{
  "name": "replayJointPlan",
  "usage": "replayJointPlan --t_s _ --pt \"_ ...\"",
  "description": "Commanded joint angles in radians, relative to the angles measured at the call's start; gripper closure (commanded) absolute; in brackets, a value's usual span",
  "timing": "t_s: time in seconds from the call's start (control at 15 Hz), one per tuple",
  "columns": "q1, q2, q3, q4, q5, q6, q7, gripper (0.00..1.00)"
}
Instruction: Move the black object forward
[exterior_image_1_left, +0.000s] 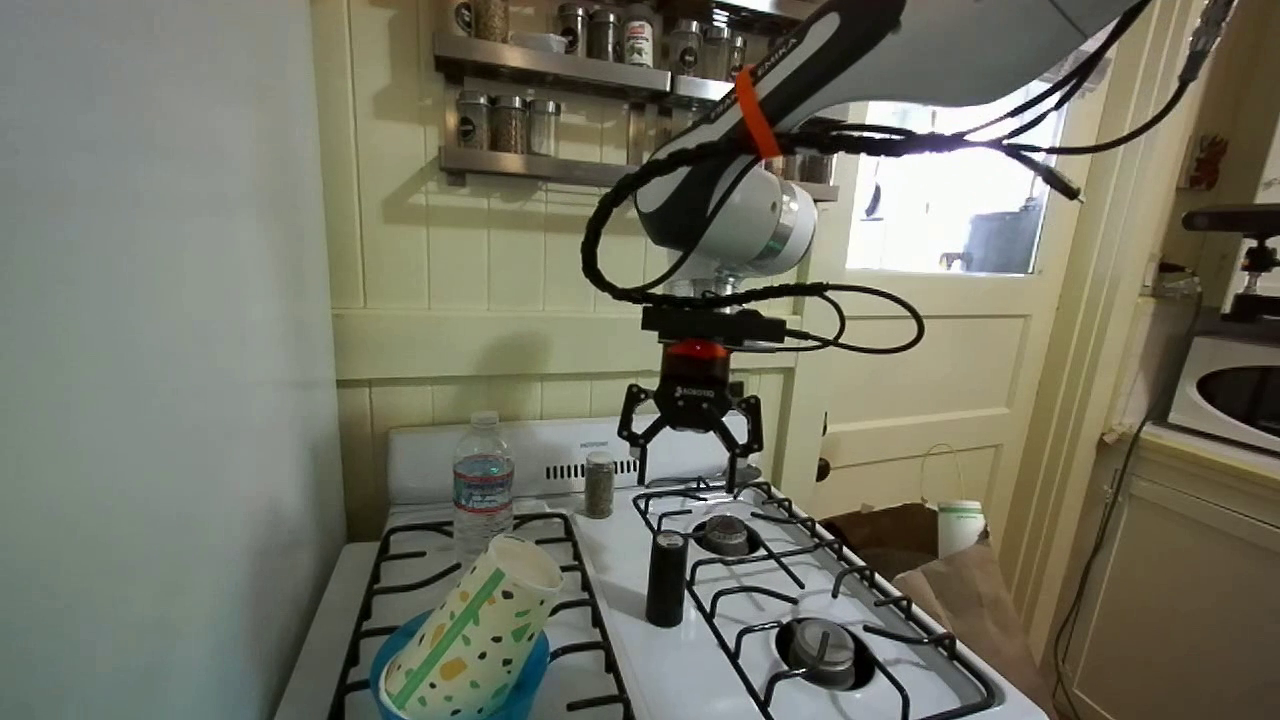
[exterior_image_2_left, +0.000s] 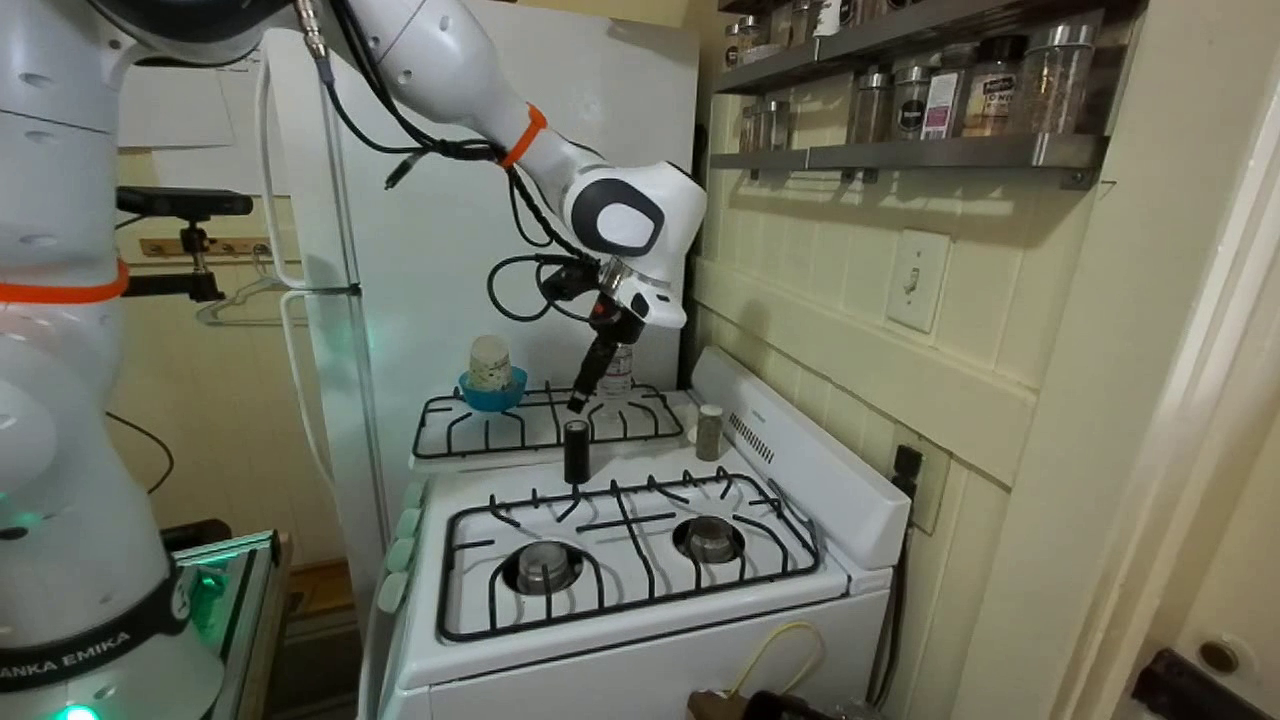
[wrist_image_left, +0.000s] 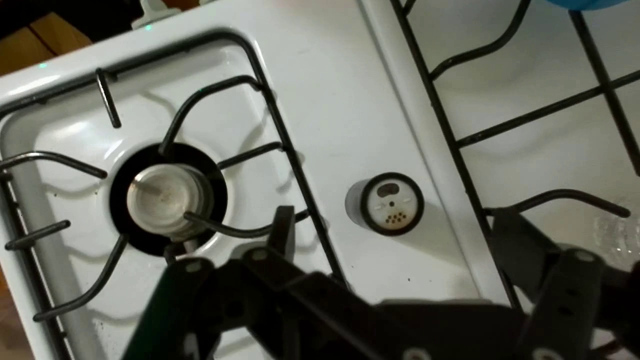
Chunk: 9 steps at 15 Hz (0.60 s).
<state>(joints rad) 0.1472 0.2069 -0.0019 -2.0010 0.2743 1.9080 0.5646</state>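
The fingers (wrist_image_left: 517, 245) are wide apart and hold nothing. Lower down, not touching them, the black object (exterior_image_1_left: 666, 582) stands up straight on the white worktop (exterior_image_1_left: 627, 590), between two black racks (wrist_image_left: 456, 145). Near it is a small jar (exterior_image_1_left: 599, 487). Farther off are a clear bottle (exterior_image_1_left: 484, 482) and a spotted cup (exterior_image_1_left: 478, 632) in a blue bowl (exterior_image_2_left: 493, 401).

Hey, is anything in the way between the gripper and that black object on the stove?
Nothing visible. The black object stands upright on the stove, below the open gripper, and its top shows unobstructed in the wrist view.
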Motion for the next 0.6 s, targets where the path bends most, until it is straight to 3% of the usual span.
replayJointPlan --t_s 0.0,0.27,0.33,0.53 --pt "0.001 -0.138 0.028 -0.167 -0.070 0.198 -0.040 0.00" --pt "-0.012 -0.212 0.054 -0.278 -0.057 0.457 -0.115 0.00" --pt "-0.017 -0.149 0.054 -0.191 -0.057 0.356 -0.077 0.00" --pt "-0.021 -0.184 0.061 -0.239 -0.056 0.425 -0.100 0.00"
